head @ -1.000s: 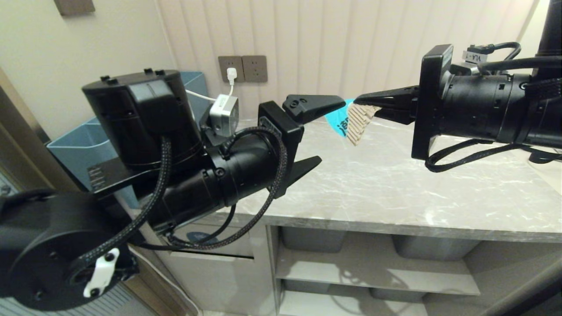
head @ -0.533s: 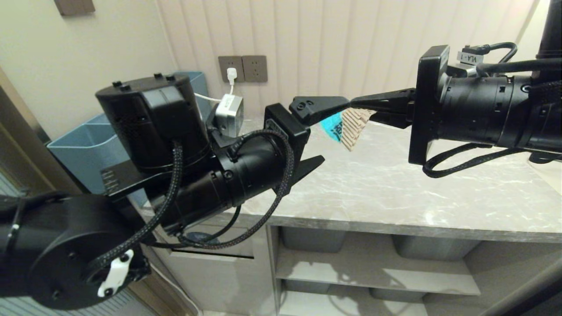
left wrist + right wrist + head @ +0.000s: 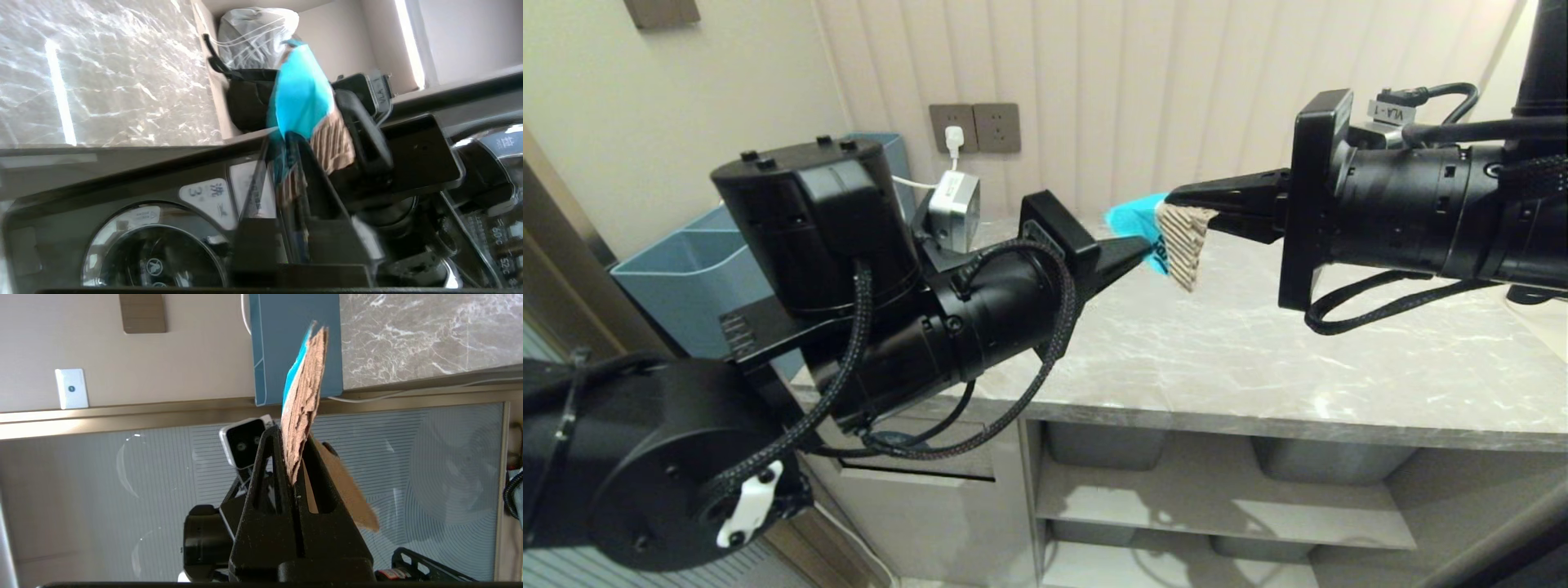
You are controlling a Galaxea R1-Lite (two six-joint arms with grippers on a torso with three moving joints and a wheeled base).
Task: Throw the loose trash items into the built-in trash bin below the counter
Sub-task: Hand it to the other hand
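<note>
1. While both arms meet in the air above the counter (image 3: 1258, 359), the right gripper (image 3: 1176, 200) reaches in from the right with its jaws pressed tight on a cardboard scrap (image 3: 1176, 241).
2. Seen from the right wrist, the scrap (image 3: 304, 400) stands edge-on between the two black fingers (image 3: 265, 490), its tan corrugated side facing one way and a thin line of turquoise showing along the other.
3. Pointing up and to the right, the left gripper (image 3: 1131, 249) has its jaws drawn together at the turquoise lower corner of the same scrap.
4. From the left wrist, the scrap (image 3: 302, 102) has its lower edge sitting between the left fingers (image 3: 314, 192), so both grippers appear to have hold of it at once.
5. Hanging in mid-air, the scrap is clear of the stone surface, roughly over the counter's back half.
6. Below the counter at the left, the beige front of the trash bin (image 3: 915, 490) is partly hidden by the left arm, with a dark gap along its top edge.
7. Grey tubs (image 3: 1107, 445) sit on the open shelves to the right of the bin.
8. A blue-grey box (image 3: 678, 269) stands on the counter's left end behind the left arm.
9. Wall sockets (image 3: 974, 127) with a white plug are on the wall behind.
</note>
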